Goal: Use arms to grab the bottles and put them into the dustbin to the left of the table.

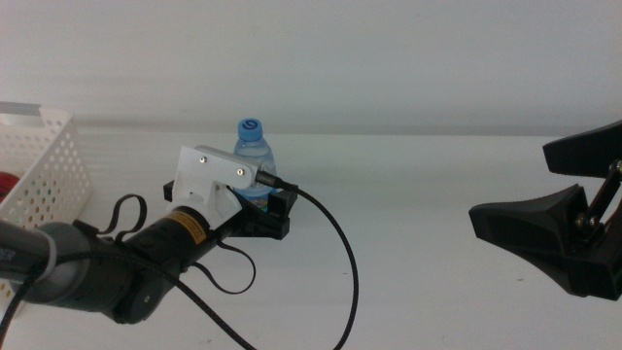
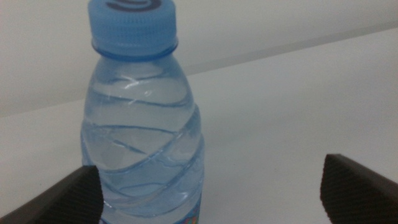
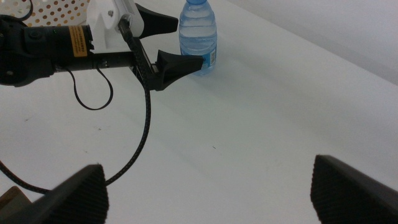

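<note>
Left hand (image 1: 264, 206), your working one, gapes around one upright water bottle (image 1: 255, 156) at desk (image 1: 418, 185) centre; right hand (image 1: 569, 219) waits wide open at three o'clock; one dustbin (image 1: 49, 165) at nine.

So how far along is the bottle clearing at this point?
Partly done: something red already lies in the basket. In hand: the left end effector, jaws open, reaches around the water bottle, still upright on the table, ungripped. Left: grasping and binning it. The right end effector waits aside, open.
</note>
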`<state>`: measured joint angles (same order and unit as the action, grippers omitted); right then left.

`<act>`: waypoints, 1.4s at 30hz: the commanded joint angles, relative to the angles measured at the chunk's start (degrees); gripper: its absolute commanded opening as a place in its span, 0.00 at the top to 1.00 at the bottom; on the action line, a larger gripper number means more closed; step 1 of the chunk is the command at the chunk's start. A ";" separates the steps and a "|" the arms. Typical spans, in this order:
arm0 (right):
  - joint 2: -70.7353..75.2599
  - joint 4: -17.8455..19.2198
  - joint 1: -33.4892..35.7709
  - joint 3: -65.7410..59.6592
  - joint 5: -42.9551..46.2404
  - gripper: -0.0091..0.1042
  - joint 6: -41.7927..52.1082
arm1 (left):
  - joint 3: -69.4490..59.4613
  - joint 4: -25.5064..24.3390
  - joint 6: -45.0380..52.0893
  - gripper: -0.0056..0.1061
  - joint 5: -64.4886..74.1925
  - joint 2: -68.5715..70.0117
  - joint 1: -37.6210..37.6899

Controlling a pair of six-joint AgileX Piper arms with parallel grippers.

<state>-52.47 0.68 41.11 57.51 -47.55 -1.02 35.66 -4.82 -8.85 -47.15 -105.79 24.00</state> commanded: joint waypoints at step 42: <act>0.19 0.33 0.07 -0.20 0.58 0.16 0.63 | 0.12 8.43 -2.95 0.11 -1.16 -0.34 0.00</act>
<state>-52.47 0.68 41.11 57.51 -47.55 -1.02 35.66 3.17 -11.45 -48.31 -105.79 24.00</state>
